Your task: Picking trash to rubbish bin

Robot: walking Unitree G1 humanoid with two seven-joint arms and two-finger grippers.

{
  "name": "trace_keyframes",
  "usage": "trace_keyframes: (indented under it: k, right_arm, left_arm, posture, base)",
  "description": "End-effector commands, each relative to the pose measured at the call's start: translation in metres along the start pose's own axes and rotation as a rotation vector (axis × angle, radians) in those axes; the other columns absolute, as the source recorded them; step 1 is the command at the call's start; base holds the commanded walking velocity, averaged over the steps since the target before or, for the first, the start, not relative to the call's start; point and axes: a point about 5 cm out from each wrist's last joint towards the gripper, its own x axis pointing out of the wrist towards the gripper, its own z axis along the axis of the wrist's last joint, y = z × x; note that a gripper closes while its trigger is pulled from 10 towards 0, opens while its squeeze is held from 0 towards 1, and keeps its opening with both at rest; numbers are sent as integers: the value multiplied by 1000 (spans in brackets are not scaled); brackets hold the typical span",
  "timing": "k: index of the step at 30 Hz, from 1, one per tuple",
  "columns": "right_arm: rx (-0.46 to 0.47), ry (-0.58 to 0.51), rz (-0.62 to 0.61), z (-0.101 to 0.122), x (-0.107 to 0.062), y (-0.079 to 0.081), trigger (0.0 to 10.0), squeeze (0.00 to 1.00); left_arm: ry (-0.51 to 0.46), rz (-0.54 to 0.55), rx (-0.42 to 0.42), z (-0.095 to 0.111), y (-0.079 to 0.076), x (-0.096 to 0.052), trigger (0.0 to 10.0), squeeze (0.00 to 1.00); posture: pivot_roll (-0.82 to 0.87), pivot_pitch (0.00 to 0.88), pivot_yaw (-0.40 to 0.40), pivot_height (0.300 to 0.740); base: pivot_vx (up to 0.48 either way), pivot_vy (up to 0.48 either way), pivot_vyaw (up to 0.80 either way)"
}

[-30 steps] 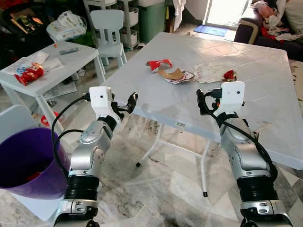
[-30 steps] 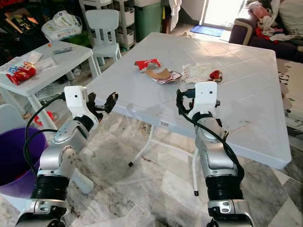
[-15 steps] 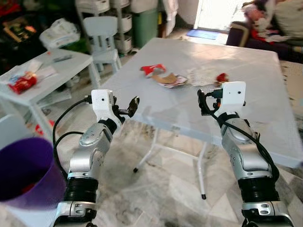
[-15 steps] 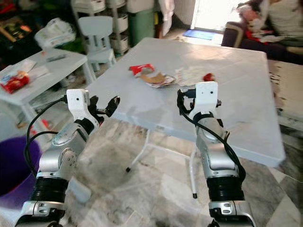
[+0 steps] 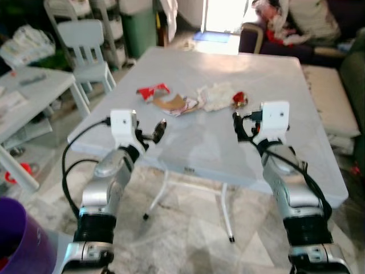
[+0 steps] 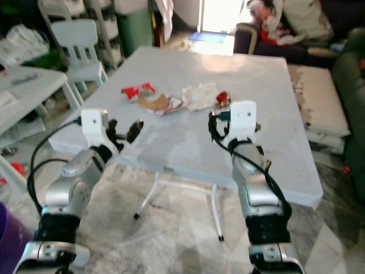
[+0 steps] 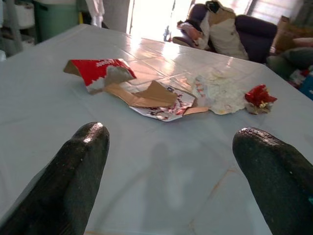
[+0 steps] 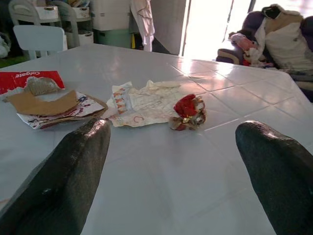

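Trash lies in a loose row on the white folding table (image 5: 228,154): a torn red Colgate box (image 7: 98,72), brown cardboard (image 7: 146,94) on printed paper, a crumpled white sheet (image 8: 146,103) and a crumpled red wrapper (image 8: 188,111). My left gripper (image 5: 151,133) hovers open at the table's near left edge, short of the cardboard. Over the table's near part my right gripper (image 5: 244,125) is open too, just short of the red wrapper. Neither holds anything. The purple rubbish bin (image 5: 14,242) stands on a small light chair at my lower left.
A small white table (image 5: 31,94) and a child's chair (image 5: 85,48) stand to the left, with shelves and a green bin (image 5: 140,25) behind. A dark sofa (image 5: 285,40) with clothes is at the back right. Marble floor lies under the table.
The camera has moved forward and right: the table now sits centred and closer, and the purple bin has slid to the lower left corner. Both arms keep the same raised, open pose.
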Motion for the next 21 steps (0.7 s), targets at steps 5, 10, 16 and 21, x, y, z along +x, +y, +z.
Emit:
trace_keyframes:
  k: [5, 10, 16, 21]
  right_arm:
    - [-5, -8, -15, 3, -1, -6, 10000, 0]
    - [0, -9, 10, 3, -2, -3, 10000, 0]
    - [4, -11, 34, 4, -1, 1, 10000, 0]
    - [5, -15, 50, 5, 0, 4, 10000, 0]
  left_arm:
    - [9, -15, 7, 0, -7, 3, 10000, 0]
    - [-2, 22, 15, -1, -5, 2, 10000, 0]
    - [8, 43, -2, -8, -12, 0, 10000, 0]
    - [15, 44, -9, -12, -17, -1, 10000, 0]
  posture:
    - [-4, 0, 1, 740]
    - [1, 0, -6, 740]
    - [5, 0, -13, 740]
    - [5, 0, -16, 740]
  base:
    - [0, 0, 0]
    - [0, 0, 0]
    - [0, 0, 0]
    - [0, 0, 0]
